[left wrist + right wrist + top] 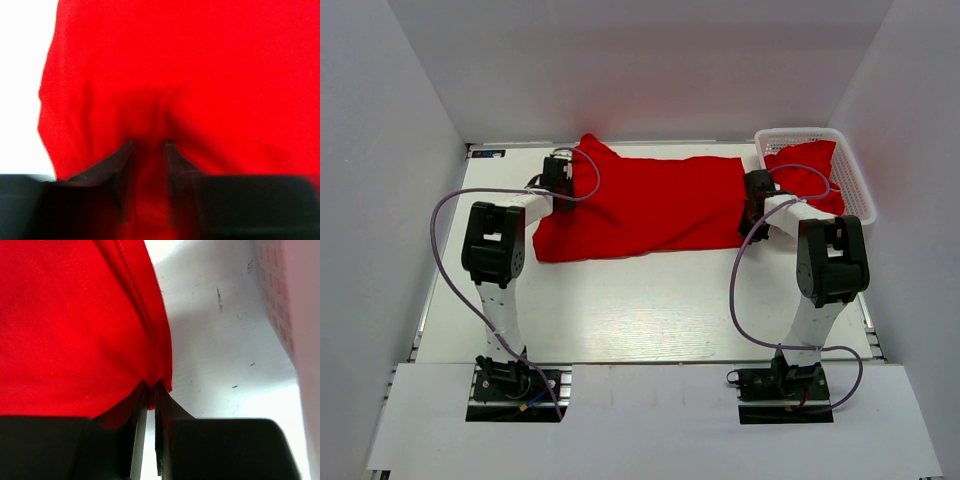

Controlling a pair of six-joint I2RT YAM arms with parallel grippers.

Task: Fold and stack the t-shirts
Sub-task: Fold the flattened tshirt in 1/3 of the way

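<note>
right pincer pinching t-shirt edge, left pincer astride it

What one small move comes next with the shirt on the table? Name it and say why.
Probably close the left gripper: its jaws stand apart with a fold of the shirt between them, while the right gripper pinches the opposite edge. Then both ends would be held.

Cropped at top, right and bottom of the left wrist view, a red t-shirt, with the blurred left fingers half buried in a fold. Out of focus at the right wrist view's edge, the basket; tips of the right fingers in plain view, pinching the hem. From overhead, both pairs of fingers lost in cloth, too small to read.
</note>
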